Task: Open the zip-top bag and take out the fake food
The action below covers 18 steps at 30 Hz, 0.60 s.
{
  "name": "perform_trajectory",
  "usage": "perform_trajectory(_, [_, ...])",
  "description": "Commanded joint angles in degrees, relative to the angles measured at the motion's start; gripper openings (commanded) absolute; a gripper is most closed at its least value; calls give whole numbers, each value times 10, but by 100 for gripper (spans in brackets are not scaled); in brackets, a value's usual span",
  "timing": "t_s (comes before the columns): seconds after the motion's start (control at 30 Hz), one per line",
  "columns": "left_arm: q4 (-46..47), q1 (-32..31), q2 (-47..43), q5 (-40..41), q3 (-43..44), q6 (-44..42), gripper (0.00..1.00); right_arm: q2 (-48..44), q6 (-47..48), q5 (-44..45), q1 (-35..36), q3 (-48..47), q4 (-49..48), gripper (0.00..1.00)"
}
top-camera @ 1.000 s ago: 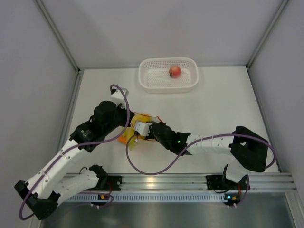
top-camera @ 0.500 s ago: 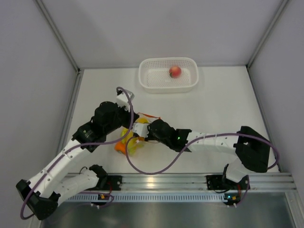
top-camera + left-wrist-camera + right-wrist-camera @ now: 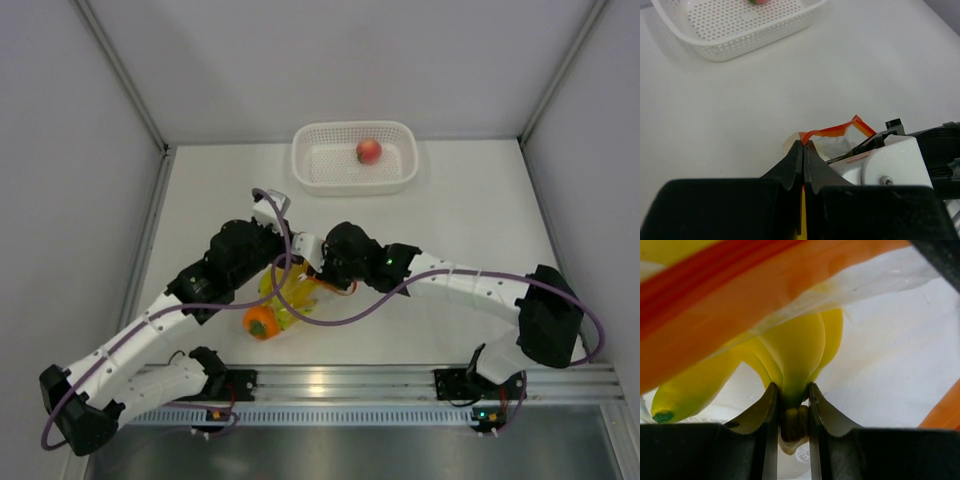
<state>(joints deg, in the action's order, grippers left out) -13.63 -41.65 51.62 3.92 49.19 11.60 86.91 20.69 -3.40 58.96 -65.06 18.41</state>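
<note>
1. This is a robotics lab, and the view takes in one enclosed test cell.
2. A plain white table [image 3: 470, 230] is boxed in on three sides by pale blank wall panels [image 3: 340, 60] set in slim metal frame posts [image 3: 118, 75].
3. Two white-and-black robot arms, the left arm [image 3: 150, 325] and the right arm [image 3: 470, 290], are mounted on an aluminium rail [image 3: 340, 381] that runs along the table's near edge.
4. Purple cables [image 3: 322, 323] loop openly from arm to arm joint, as on research hardware.
5. The objects are test props: a white perforated basket [image 3: 312, 178] holding a toy peach [image 3: 368, 151], and a glossy plastic toy banana bunch [image 3: 797, 347].
</note>
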Motion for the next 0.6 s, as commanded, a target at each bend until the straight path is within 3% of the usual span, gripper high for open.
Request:
perform_trajectory(0.0, [-4,-51,13,-26,-9,20,0,-33,-35,26,-13,15,-132,0])
perform_trajectory(0.1, [1,-51,8,14,-6,35,0,-36,-47,75,-14,45,-153,3])
perform_trajectory(0.23, [39,-51,-1,7,-16,46,0,-36,-67,92,-16,77,-195,25])
perform_trajectory(0.4, [46,-51,14,1,-19,55,0,-2,-107,55,-38,49,-152,32])
perform_trajectory(0.57, [46,-51,15,8,-30,58,0,-4,-167,-2,-83,77,-169,46])
